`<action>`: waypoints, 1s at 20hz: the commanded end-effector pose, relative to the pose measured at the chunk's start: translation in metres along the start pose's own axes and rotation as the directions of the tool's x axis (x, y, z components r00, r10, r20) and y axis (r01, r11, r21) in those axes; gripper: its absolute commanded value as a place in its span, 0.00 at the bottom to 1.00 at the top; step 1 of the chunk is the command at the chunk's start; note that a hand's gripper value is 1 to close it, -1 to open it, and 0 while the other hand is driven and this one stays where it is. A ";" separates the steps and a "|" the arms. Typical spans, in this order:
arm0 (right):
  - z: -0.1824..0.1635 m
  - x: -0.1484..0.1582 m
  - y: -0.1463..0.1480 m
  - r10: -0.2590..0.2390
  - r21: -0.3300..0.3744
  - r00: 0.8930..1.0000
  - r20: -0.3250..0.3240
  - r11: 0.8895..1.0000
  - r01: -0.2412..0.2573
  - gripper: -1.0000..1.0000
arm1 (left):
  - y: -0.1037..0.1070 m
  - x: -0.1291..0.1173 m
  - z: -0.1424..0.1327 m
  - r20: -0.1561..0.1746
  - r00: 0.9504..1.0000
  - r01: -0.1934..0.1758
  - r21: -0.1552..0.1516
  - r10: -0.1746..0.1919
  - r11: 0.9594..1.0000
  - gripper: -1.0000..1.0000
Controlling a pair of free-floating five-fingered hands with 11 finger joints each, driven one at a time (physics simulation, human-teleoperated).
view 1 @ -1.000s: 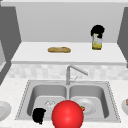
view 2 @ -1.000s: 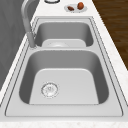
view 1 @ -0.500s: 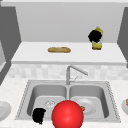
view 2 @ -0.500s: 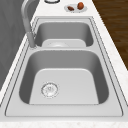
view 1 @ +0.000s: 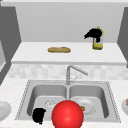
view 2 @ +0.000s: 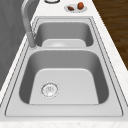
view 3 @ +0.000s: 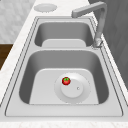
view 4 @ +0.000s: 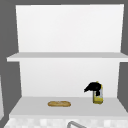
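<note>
My right hand (view 1: pixel 93 33) is up at the shelf, on the top of a yellow bottle (view 1: pixel 98 45) that stands upright at the shelf's right end. Part of the hand lies across the bottle's neck, curled round it. The upper view has the same hand (view 4: pixel 93 87) on the bottle (view 4: pixel 98 98). My left hand (view 1: pixel 38 115) hangs low by the sink's front left corner. Just to its right is a big red ball (view 1: pixel 67 115).
A bread loaf (view 1: pixel 59 49) lies mid-shelf. The faucet (view 1: pixel 72 72) stands behind the double sink (view 1: pixel 110 100). The right basin holds a plate (view 3: pixel 83 96) bearing a small tomato (view 3: pixel 66 80). A plate (view 2: pixel 83 8) with brown food sits on one counter end, a bare plate (view 3: pixel 45 7) on the other.
The right hand has shifted slightly left at the bottle's top. The bottle, the left hand and the red ball have stayed where they were.
</note>
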 end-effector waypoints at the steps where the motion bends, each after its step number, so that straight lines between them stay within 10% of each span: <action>1: 0.008 -0.014 0.000 0.058 0.076 0.996 0.061 0.995 -0.062 0.00 | 0.000 0.000 0.000 0.000 1.000 0.000 0.000 0.000 1.000 0.50; 11: 0.039 -0.031 -0.001 0.085 0.180 0.982 0.167 0.977 -0.116 0.00 | 0.000 0.000 0.000 0.000 1.000 0.000 0.000 0.000 1.000 0.50; 17: 0.037 -0.047 0.012 0.157 0.251 0.948 0.277 0.941 -0.229 0.00 | 0.000 0.000 0.000 0.000 1.000 0.000 0.000 0.000 1.000 0.50; 20: 0.023 -0.062 0.036 0.134 0.246 0.946 0.294 0.946 -0.210 0.00 | 0.000 0.000 0.000 0.000 1.000 0.000 0.000 0.000 1.000 0.50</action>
